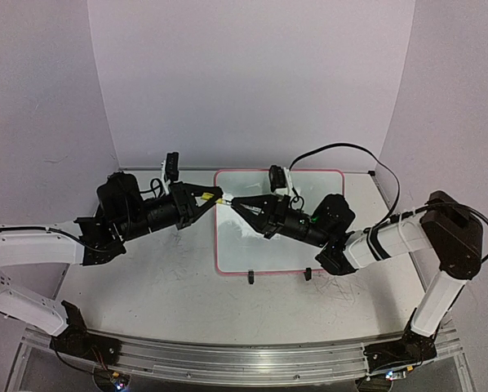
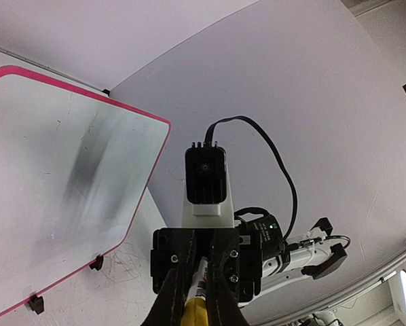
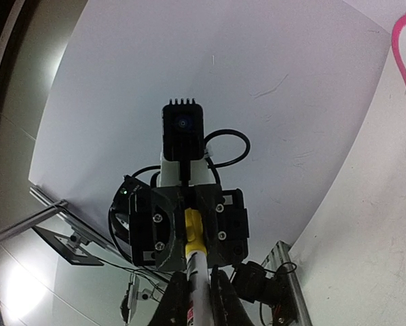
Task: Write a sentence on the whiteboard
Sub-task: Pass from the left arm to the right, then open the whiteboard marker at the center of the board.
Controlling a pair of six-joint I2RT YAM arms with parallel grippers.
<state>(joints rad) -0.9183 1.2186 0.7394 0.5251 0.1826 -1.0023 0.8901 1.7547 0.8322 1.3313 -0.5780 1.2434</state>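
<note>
The left claw [image 1: 213,196] pinches the yellow cap [image 3: 191,229] of a marker [image 3: 197,288] — the right claw [image 1: 237,202], tip to tip with it, clamps the marker's body; the whiteboard [image 1: 277,245] lies below them.

We note whiteboard [image 1: 260,245] on table [image 1: 146,282], centre | left gripper [image 1: 214,196] and right gripper [image 1: 235,201] tip to tip above its left edge | marker [image 1: 224,198] between them.

The whiteboard [image 1: 260,245] has a glossy white face that throws back smeared grey reflections, set inside a smooth pink plastic rim. The bench [image 1: 162,282] under it is matt white, scuffed and scribbled over. Along its near edge runs a brushed-metal rail [image 1: 244,359]. The marker [image 3: 191,231] looks like smooth plastic, yellow and white. The backdrop [image 1: 244,82] is matt and paper-like.
</note>
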